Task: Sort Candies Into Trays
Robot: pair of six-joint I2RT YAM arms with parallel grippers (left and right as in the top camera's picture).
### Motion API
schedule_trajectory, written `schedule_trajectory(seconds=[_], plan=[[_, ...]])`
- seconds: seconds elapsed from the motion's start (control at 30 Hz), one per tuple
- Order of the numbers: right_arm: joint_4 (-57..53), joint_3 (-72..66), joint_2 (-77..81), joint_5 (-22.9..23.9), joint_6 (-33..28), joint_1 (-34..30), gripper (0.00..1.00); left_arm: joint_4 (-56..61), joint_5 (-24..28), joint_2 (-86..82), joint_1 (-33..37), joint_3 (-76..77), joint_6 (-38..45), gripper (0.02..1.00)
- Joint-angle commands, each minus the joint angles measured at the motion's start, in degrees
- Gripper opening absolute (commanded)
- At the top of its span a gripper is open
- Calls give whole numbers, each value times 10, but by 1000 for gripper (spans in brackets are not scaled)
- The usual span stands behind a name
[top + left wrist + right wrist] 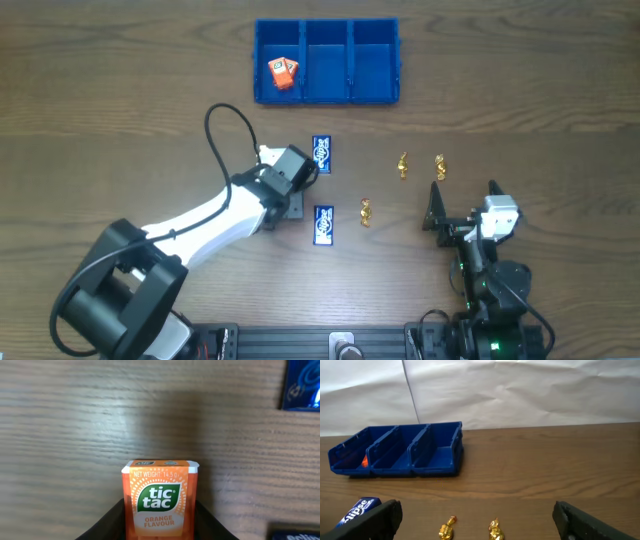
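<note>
The wooden table (120,130) carries everything. At its far side stands a blue tray (327,97) with three compartments. From above, two small orange boxes (283,72) lie in its left compartment. In the right wrist view the tray (437,465) is seen from the side, and its walls hide those boxes except for a bit of orange (364,461).

The left arm (200,225) reaches to the middle of the table, just left of two blue packets (321,154) (323,224). From above, its wrist covers what it holds. The left wrist view is plainer: the left gripper (160,522) pinches an orange mint box (160,495) between its dark fingers (107,527), above bare wood. The lower part of the box is cut off by the edge of the picture. I cannot tell if the box touches the table. Both packets are also cut off there, one (302,385) at a corner and one (295,535) at the edge.

The right gripper (465,200) sits low near its base, fingers spread wide with nothing between them. In its own view the gripper (475,527) faces the tray.

Three gold candies (402,165) (439,166) (366,212) lie on the table, right of the packets. In the right wrist view two of them (446,530) (495,530) are partly cut off, and a blue packet (357,510) is half hidden behind a finger.
</note>
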Motion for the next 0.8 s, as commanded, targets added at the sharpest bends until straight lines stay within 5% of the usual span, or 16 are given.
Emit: schedule_trajectory(seconds=[0.03,0.27,0.57,0.8], plan=[[-2,-2,-4,-5,-7,-3,998,-82,-101,-18,9,160,30,351],[-2,-2,-4,-5,-7,-3,998,-117,-138,30,74,433,153,347],[-2,-2,-4,-5,-7,-3,998,-212,-5,260,173,710,180,345],[-2,-2,-4,-5,-7,-3,998,-238,40,375,177,788,180,345]])
